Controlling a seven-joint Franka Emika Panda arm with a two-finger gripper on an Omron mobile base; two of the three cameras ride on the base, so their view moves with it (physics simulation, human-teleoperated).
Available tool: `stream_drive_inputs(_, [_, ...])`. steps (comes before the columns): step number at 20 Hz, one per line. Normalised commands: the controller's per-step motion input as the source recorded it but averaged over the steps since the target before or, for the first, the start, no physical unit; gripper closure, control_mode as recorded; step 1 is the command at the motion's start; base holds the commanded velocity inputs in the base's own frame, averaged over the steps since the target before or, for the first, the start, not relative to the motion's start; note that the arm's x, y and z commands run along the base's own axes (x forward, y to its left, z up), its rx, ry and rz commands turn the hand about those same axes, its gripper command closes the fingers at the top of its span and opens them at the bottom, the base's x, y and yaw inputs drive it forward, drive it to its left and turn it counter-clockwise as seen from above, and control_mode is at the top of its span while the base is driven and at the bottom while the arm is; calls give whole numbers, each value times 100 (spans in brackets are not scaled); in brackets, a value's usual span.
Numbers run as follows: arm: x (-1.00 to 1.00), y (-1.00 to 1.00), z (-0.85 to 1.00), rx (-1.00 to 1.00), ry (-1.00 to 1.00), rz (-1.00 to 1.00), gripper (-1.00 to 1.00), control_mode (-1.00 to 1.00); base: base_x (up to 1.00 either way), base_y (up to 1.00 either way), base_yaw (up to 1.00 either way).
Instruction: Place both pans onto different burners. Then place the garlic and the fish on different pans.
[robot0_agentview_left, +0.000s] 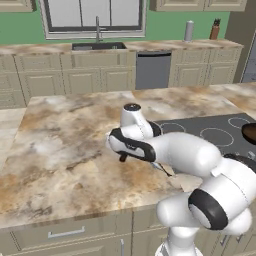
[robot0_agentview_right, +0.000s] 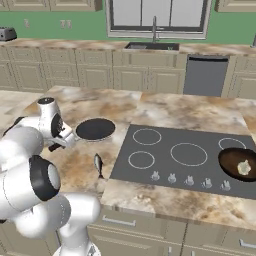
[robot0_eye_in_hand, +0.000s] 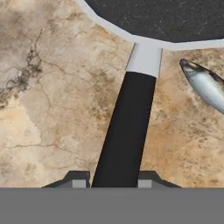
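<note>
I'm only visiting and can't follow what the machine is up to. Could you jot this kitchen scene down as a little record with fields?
Place: marble counter with a dark glass cooktop
Black pan: on the counter, left of the cooktop, not yet on a burner
Its handle: runs between the gripper fingertips, which sit close on either side
Brown pan: on the cooktop's right side, over a burner
Garlic: lies inside the brown pan
Fish: on the counter, beside the black pan
</note>
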Motion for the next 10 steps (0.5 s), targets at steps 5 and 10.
stream_drive_inputs(5, [-37,-48,13,0,0,0,100,-100,0,0,0])
stream_drive_inputs(10, [-10,-52,5,0,2,0,100,-100,0,0,0])
